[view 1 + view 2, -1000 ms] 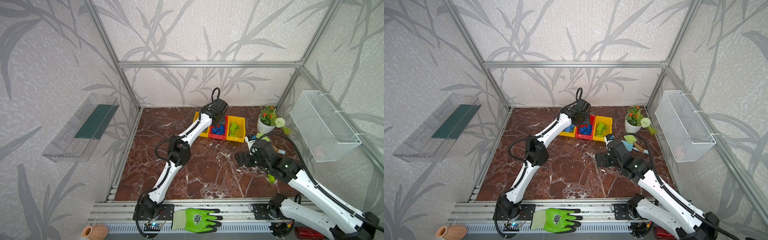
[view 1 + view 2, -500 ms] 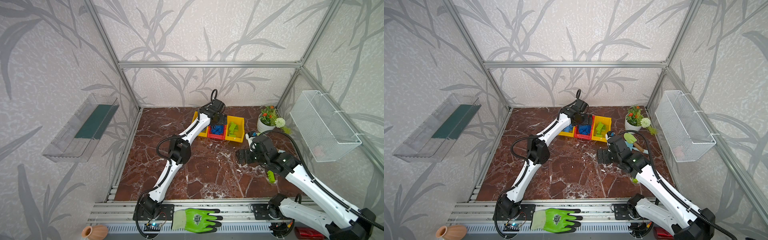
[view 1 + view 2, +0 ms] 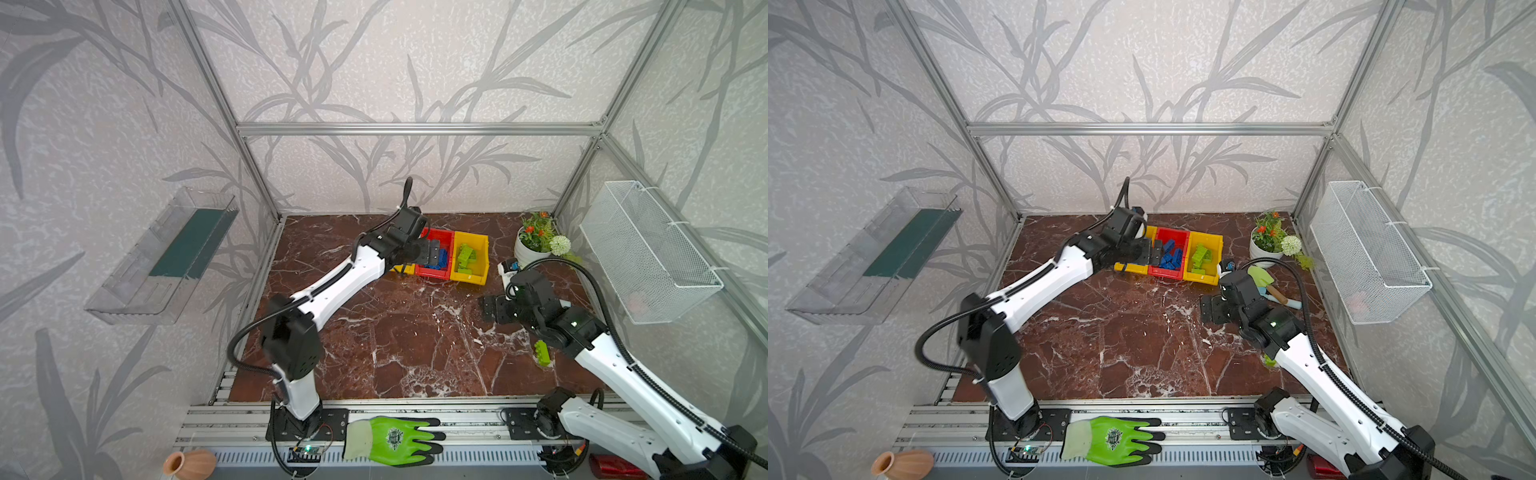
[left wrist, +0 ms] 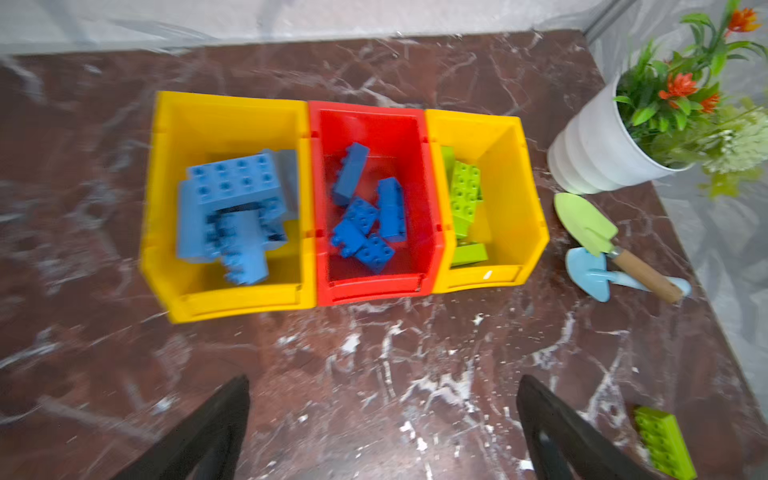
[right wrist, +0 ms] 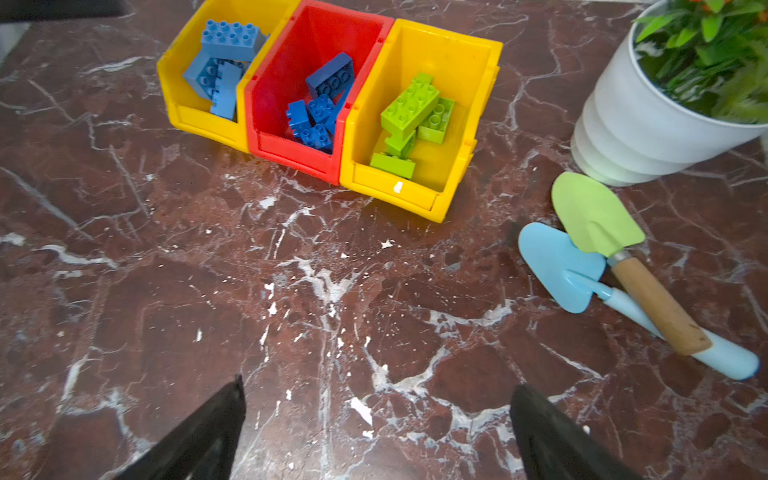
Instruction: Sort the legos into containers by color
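left gripper point(image 4: 383, 382) is hanging open and empty near the containers point(image 4: 370, 287), and you're looking next at drawing both arms back, leaving that stray green lego point(image 4: 664, 442).

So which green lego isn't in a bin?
The lime-green 2x4 brick lying alone on the marble floor; the other green bricks are piled inside a yellow bin.

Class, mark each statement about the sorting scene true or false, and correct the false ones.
1. The red bin holds the dark blue legos. True.
2. Every green lego is in a bin. False: one loose green lego lies on the table.
3. The left gripper grips a lego. False: it is open and empty.
4. The light blue legos lie in a yellow bin. True.
5. The right gripper is open. True.
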`<action>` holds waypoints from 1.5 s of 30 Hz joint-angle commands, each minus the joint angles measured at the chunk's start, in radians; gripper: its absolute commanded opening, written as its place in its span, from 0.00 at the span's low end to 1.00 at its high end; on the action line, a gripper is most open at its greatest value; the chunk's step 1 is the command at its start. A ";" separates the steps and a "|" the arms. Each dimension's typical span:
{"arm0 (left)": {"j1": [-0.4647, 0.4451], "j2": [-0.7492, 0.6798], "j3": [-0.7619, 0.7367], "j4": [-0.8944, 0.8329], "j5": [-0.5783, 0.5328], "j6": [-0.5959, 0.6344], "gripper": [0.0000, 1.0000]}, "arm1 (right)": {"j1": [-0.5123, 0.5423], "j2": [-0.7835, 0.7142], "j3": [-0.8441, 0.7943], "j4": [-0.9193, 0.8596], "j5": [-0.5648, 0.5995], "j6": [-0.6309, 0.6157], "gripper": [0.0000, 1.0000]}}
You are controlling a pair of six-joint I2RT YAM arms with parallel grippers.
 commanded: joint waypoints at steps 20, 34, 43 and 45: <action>0.458 -0.501 -1.022 0.898 -0.459 0.324 0.99 | -0.229 0.197 -0.531 1.215 0.193 -0.350 0.99; 0.580 -0.134 -1.164 1.487 -0.302 0.363 0.99 | -0.401 0.686 -0.582 1.833 0.004 -0.360 0.99; 0.640 -0.160 -1.118 1.343 -0.175 0.328 0.99 | -0.426 0.618 -0.485 1.552 -0.073 -0.344 0.99; 0.640 -0.160 -1.118 1.348 -0.175 0.329 0.99 | -0.427 0.624 -0.485 1.569 -0.082 -0.346 0.99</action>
